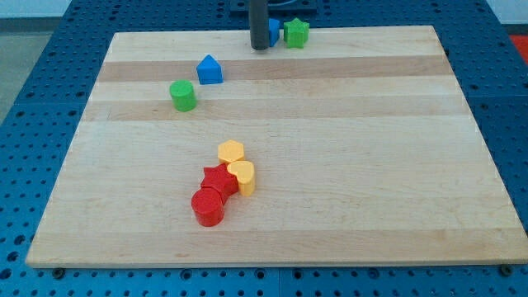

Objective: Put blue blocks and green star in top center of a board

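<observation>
My tip rests at the board's top centre, touching the left side of a blue block that the rod partly hides. A green star sits just to that block's right, at the top edge. A second blue block, house-shaped, lies lower and to the left of my tip. A green cylinder stands below and left of that blue block.
A cluster sits lower in the middle of the wooden board: a yellow hexagon, a yellow heart, a red star and a red cylinder, touching one another. Blue perforated table surrounds the board.
</observation>
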Robot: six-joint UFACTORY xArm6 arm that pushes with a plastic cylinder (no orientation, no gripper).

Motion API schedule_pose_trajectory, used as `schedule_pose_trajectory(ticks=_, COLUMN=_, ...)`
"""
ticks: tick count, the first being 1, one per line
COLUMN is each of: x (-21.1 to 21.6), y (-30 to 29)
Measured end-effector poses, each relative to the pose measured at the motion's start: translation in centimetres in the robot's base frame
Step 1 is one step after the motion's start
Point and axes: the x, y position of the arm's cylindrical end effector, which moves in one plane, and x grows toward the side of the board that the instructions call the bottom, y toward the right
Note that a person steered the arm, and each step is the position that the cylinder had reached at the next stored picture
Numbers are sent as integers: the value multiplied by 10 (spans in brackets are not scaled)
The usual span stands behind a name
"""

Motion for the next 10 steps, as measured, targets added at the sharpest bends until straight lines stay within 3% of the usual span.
schedule_pose_trajectory(ticks=2, x=75, y=-29)
schedule_pose_trajectory(ticks=3, x=64, y=-49)
schedule_pose_trajectory(ticks=5, x=-38, y=-52)
schedule_pose_trajectory(ticks=10, x=-31, y=8)
